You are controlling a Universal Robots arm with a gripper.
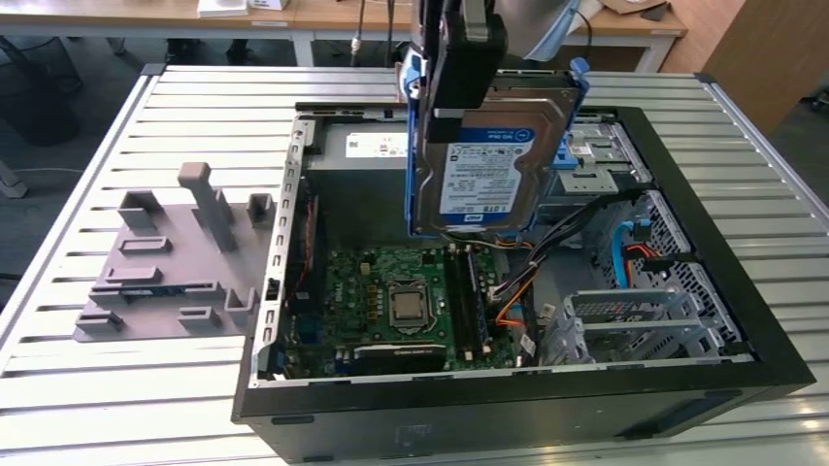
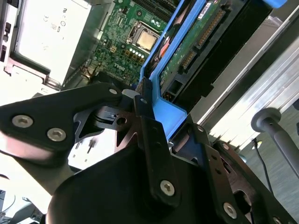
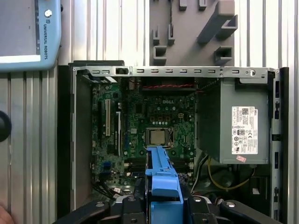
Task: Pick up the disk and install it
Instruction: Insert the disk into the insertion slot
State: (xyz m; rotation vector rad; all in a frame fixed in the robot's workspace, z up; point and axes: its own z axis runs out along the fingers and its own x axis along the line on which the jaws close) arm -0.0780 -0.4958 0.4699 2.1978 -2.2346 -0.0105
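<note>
We find the end effector (image 1: 464, 63) closed on the disk (image 1: 499, 165), clamped on the upper end of its blue carrier frame (image 1: 414, 146). The disk hangs above the open computer case (image 1: 518, 413) and touches nothing below it. Its long axis runs close to vertical, with a slight tilt. The gripped short edge points up and the free short edge points down toward the motherboard (image 1: 395, 296). The white-and-blue labelled face is turned toward the exterior view.

In the second wrist view, the fingers (image 2: 147, 126) press on the blue frame. The green circuit-board side of the disk (image 2: 196, 37) extends away from the end effector (image 2: 170, 121).

In the first wrist view we look along the disk's thin edge. The frame (image 3: 161, 170) appears as a narrow blue strip over the board, near the processor socket (image 3: 156, 136). A grey power-supply box (image 3: 233, 121) sits in one corner of the case.

The case lies on its side on the slatted metal counter (image 1: 78, 379). A grey fixture block (image 1: 182, 252) rests on the counter just beside the case, on the exterior view's left.
</note>
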